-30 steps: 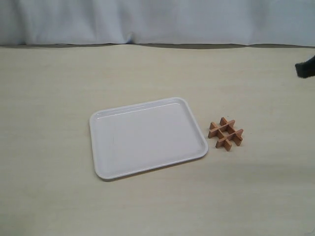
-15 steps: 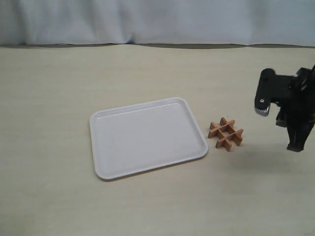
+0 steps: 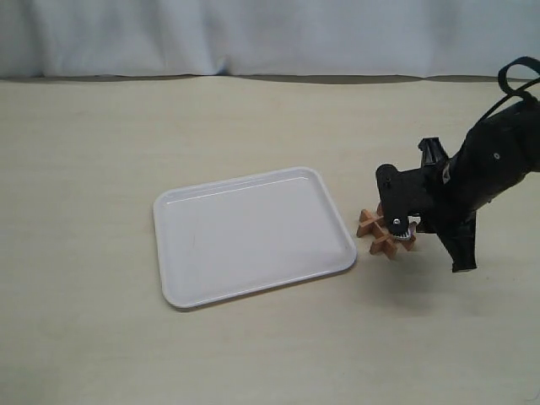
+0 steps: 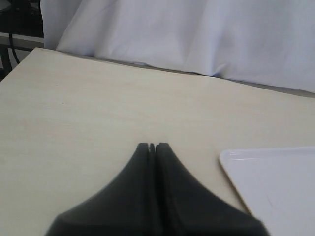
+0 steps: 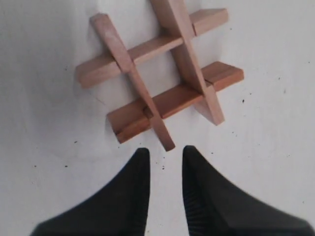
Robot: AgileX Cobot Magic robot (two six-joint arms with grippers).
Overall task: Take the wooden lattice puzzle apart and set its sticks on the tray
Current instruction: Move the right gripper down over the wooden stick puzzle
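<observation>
My right pincer (image 5: 162, 150) hovers narrowly spread, gripping nothing, at the wooden lattice puzzle (image 5: 189, 69) sitting assembled on the table (image 3: 101, 321) just beside the tray (image 3: 253, 236) (light, rigid, probably snug-notched), so I'd pinch the nearest stick (image 5: 153, 118) by its free end.

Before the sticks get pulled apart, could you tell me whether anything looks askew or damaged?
Nothing stands out: the puzzle sits whole and flat beside the tray, with the right fingers open just short of it.
</observation>
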